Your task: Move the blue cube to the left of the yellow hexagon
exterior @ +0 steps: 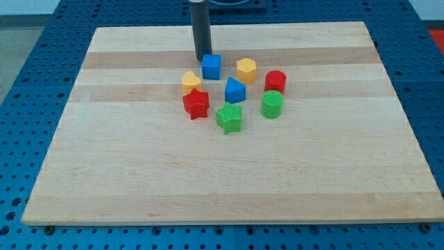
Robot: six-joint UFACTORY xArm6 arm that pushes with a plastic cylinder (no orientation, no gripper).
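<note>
Since my tip point(201, 57) sits just beside the blue cube point(211, 67), toward the view's upper left, the yellow hexagon point(246, 70) lies rightward; no pincer exists.

A pale wooden board point(229, 173) is seen lying on a blue perforated table point(28, 83). A cluster of small blocks is gathered in the upper middle of the frame. The dark rod is seen coming down from the top edge, and my tip point(202, 58) is placed just beside the blue cube point(211, 66), at its upper left. The yellow hexagon point(246, 70) is found to the right of that cube, slightly apart. Below these, a yellow block point(191, 82), a blue block point(234, 90) and a red cylinder point(275, 81) are arranged. Lower still, a red star-shaped block point(196, 104), a green star-shaped block point(229, 117) and a green cylinder point(272, 104) are seen.
</note>
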